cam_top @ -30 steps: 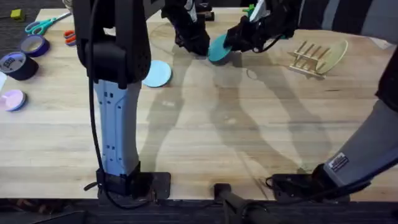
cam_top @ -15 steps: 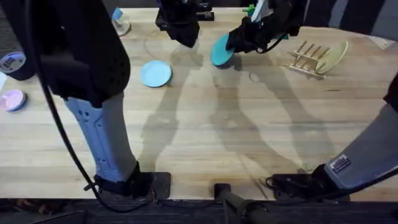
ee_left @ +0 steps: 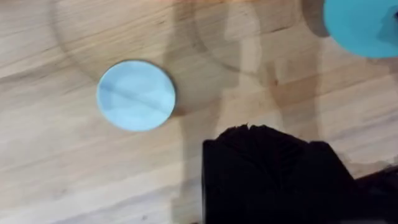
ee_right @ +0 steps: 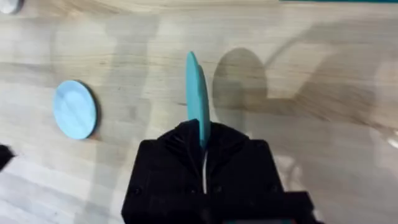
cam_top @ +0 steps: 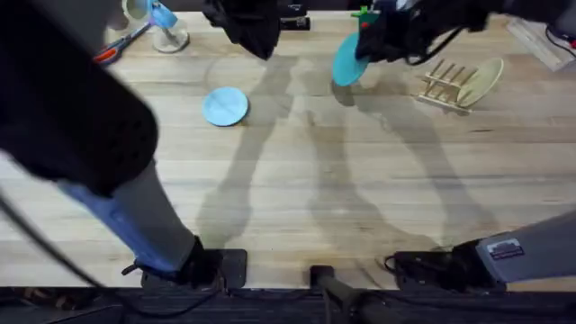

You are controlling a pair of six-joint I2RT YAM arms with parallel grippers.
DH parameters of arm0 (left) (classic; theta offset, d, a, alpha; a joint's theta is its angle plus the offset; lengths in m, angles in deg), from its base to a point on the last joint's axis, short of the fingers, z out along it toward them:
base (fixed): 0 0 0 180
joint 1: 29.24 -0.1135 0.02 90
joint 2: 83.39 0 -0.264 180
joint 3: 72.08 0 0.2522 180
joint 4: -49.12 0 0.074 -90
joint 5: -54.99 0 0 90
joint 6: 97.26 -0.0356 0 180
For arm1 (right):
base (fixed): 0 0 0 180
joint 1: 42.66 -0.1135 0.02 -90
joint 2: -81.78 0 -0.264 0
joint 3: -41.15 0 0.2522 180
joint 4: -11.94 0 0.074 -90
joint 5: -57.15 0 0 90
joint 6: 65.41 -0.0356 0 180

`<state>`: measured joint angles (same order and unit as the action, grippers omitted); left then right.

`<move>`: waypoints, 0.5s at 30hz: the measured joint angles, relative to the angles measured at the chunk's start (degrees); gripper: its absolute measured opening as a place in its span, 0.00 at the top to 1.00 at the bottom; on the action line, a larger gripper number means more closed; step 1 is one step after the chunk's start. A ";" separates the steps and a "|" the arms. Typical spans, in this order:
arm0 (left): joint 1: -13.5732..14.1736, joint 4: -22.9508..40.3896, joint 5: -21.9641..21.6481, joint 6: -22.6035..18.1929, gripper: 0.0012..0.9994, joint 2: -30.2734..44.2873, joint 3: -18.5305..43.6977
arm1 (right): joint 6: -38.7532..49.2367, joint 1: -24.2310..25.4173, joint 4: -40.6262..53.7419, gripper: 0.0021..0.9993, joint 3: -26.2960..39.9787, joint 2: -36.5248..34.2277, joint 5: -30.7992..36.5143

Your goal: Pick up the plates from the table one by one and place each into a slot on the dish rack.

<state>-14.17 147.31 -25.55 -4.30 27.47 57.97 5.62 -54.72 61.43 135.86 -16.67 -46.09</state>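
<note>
The teal plate hangs on edge above the table, with my right gripper shut on its rim. In the right wrist view the teal plate stands edge-on between the black fingers. A light blue plate lies flat on the wood left of centre, also seen as the light blue plate and the light blue plate in the wrist views. My left gripper hovers at the far edge, shut and holding nothing. To the right, beyond the teal plate, stands the dish rack.
A cream plate leans in the rack's right side. A light blue object and orange-handled scissors lie at the far left. The left arm looms large and dark over the left half.
My right gripper has carried the teal plate up and to the right, toward the rack. The left gripper has drawn back from the plate, and the left arm has risen nearer the camera.
</note>
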 joint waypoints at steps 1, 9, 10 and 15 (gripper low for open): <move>0.00 0.68 -0.32 0.00 0.96 -1.46 0.00 | 0.19 0.45 1.00 0.97 0.00 1.25 0.20; 0.00 0.22 -2.12 0.03 0.96 -13.65 -6.59 | 1.51 5.73 9.24 0.97 0.00 10.63 0.84; 0.00 0.02 -2.31 0.04 0.96 -15.18 -8.17 | 1.54 6.54 10.06 0.97 0.00 11.76 0.84; 0.00 -1.17 -4.33 0.21 0.96 -23.60 -16.14 | 2.01 11.28 14.62 0.97 0.00 17.54 1.24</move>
<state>-14.17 146.14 -29.89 -4.09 3.87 41.83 7.63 -43.44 76.05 135.86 0.87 -44.85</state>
